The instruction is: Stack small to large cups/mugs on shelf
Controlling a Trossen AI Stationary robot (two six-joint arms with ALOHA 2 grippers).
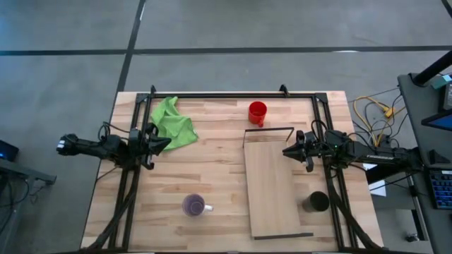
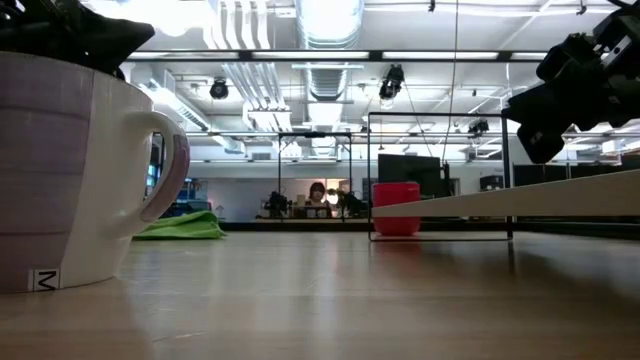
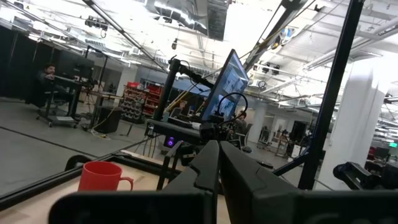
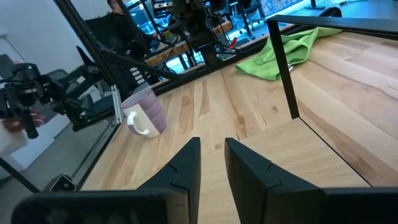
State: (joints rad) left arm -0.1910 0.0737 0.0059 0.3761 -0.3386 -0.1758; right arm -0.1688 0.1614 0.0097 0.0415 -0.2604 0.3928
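Observation:
The red cup point(image 1: 258, 111) stands upright on the table at the far middle, just beyond the shelf point(image 1: 272, 187); it also shows in the left wrist view point(image 3: 102, 176). The purple cup point(image 1: 194, 205) with its pale handle stands near the front, left of the shelf. The black cup point(image 1: 316, 202) stands on the table to the right of the shelf. My left gripper point(image 1: 168, 144) is shut and empty, raised at the table's left, beside the green cloth. My right gripper point(image 1: 285, 150) hovers over the shelf's far right part, its fingers point(image 4: 186, 163) a narrow gap apart, empty.
A green cloth point(image 1: 173, 121) lies crumpled at the far left, next to my left gripper. The shelf's thin black wire frame point(image 1: 268, 130) rises at its far end and another lies at its near end point(image 1: 284, 236). Black frame rails run along the table's left, right and far edges.

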